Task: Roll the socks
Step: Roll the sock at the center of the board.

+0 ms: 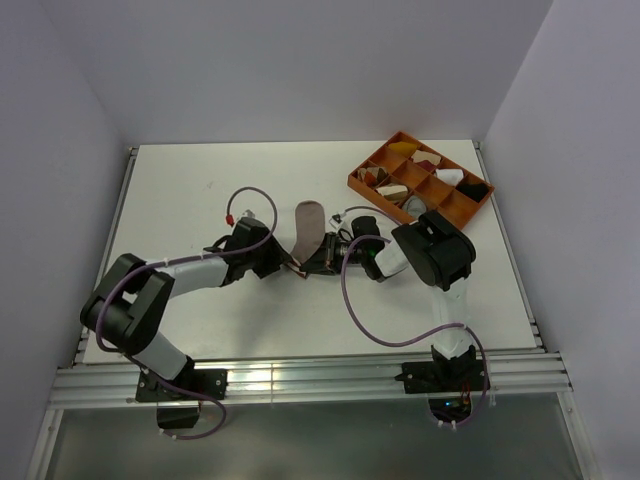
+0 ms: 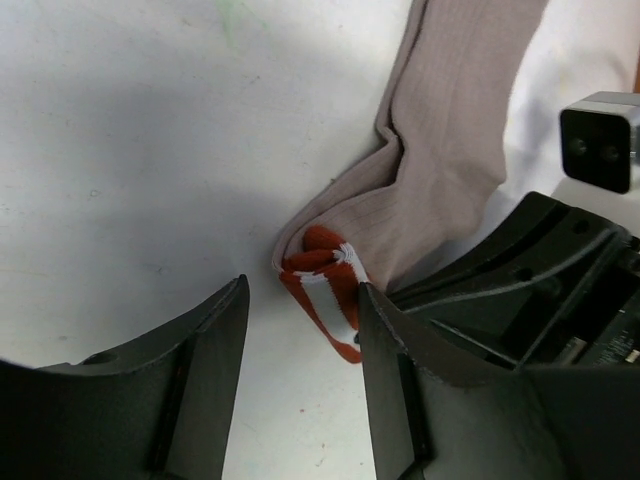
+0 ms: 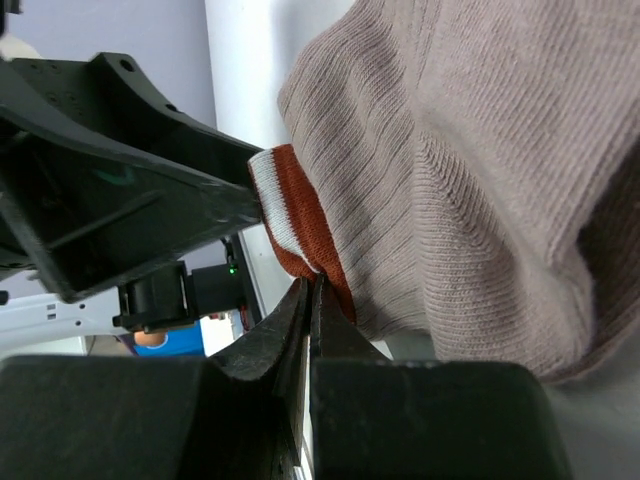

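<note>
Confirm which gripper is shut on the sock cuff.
The right gripper: jaws pressed together on the red cuff of the pinkish-tan sock. The left gripper stands open, that cuff between its fingers.

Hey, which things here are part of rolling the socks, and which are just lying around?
Job in hand:
tan sock
left claw, open
right claw, shut on the sock

Lying about:
orange tray
cloth bundles inside it

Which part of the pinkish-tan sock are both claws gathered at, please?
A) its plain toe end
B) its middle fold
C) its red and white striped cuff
C: the striped cuff lies beside one finger of the open left claw, and it meets the shut tips of the right claw.
</note>
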